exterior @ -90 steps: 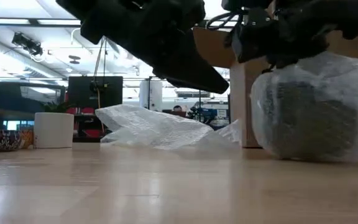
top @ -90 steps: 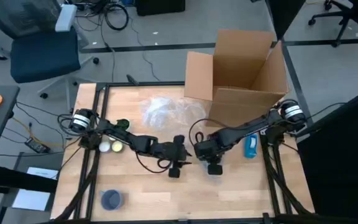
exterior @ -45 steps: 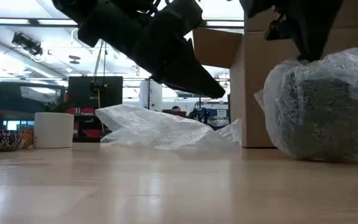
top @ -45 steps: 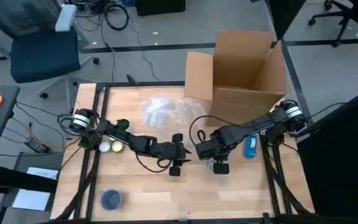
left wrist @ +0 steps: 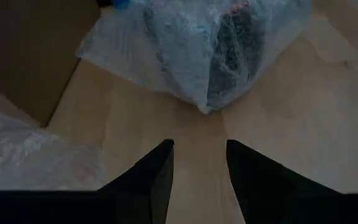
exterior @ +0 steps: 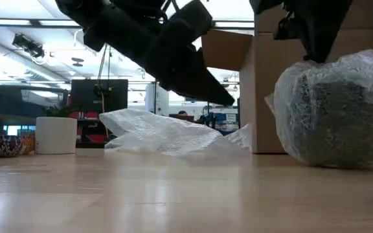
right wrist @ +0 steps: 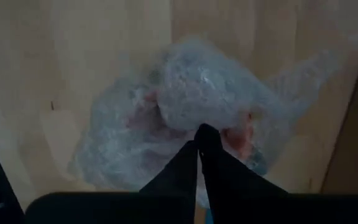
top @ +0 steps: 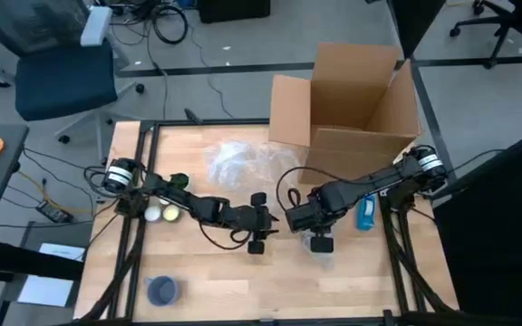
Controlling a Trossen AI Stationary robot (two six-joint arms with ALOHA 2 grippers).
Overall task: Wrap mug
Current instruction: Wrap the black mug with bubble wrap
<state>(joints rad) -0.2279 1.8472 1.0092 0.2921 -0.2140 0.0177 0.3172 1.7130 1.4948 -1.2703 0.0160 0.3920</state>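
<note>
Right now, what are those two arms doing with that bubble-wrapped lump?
Right gripper shut, pinching the wrapped mug's bubble wrap. Left gripper open, empty, facing it. Nothing between them.

Even overhead light, bright ceiling glare behind silhouetted arms in the low view; both wrist views are soft and blurred.

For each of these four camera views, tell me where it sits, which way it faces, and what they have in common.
High: overhead, looking straight down on table, box, both arms.
Low: at tabletop height, looking level across at wrapped mug; arms enter from above.
Left wrist: on the left arm, looking past its parted fingers at the mug.
Right wrist: on the right arm, looking down past fingers closed at the wrap.
Shared: all four show the wrapped mug.
</note>
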